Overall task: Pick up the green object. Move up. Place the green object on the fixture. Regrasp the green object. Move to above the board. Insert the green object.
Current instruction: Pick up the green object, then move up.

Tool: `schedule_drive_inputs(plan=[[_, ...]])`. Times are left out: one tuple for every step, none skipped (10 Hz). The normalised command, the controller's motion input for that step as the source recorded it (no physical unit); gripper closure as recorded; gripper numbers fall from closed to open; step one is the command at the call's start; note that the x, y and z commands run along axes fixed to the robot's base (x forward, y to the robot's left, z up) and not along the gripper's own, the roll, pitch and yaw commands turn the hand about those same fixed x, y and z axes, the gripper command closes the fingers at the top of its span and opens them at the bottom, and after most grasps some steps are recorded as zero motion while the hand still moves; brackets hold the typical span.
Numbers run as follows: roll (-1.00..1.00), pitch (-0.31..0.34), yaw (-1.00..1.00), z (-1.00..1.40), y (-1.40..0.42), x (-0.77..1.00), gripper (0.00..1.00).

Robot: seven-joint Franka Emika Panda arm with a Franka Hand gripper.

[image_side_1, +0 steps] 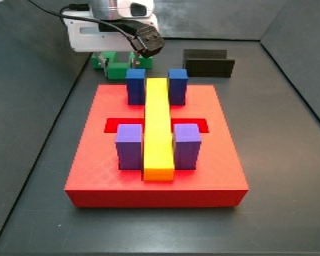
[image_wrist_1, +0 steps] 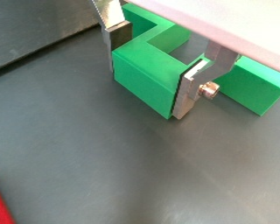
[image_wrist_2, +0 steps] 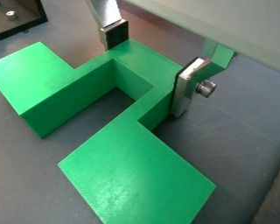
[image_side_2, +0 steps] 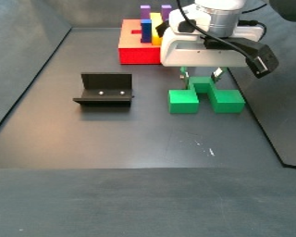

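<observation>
The green object [image_side_2: 203, 98] is a U-shaped block lying flat on the dark floor, also seen behind the board in a side view [image_side_1: 117, 72]. My gripper [image_side_2: 203, 81] is lowered over it and closed, its fingers straddling the bridge of the green object [image_wrist_1: 149, 74] [image_wrist_2: 119, 162]. In both wrist views the gripper [image_wrist_1: 150, 79] [image_wrist_2: 149, 74] has one finger [image_wrist_2: 189, 87] against the block's outer face. The opposite finger [image_wrist_2: 113, 35] is against the block too. The black fixture [image_side_2: 104, 90] [image_side_1: 210, 63] stands apart from the block. The red board [image_side_1: 109, 170] [image_side_2: 136, 51] lies beyond.
On the board stand a long yellow bar [image_side_1: 157, 125], blue blocks [image_side_1: 136, 86] and purple blocks [image_side_1: 129, 148]. Dark enclosure walls rise around the floor. A corner of the fixture [image_wrist_2: 14, 16] shows in a wrist view.
</observation>
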Motion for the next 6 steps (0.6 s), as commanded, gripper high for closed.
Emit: schedule_drive_inputs(plan=[[0.00,0.000,0.00,0.00,0.00,0.00,1.00],[0.00,0.000,0.00,0.00,0.00,0.00,1.00],[0.00,0.000,0.00,0.00,0.00,0.00,1.00],[0.00,0.000,0.00,0.83,0.00,0.00,1.00],[0.00,0.006,-0.04,0.83,0.00,-0.02,1.00],[0.00,0.029,-0.04,0.74,0.00,-0.07,1.00]])
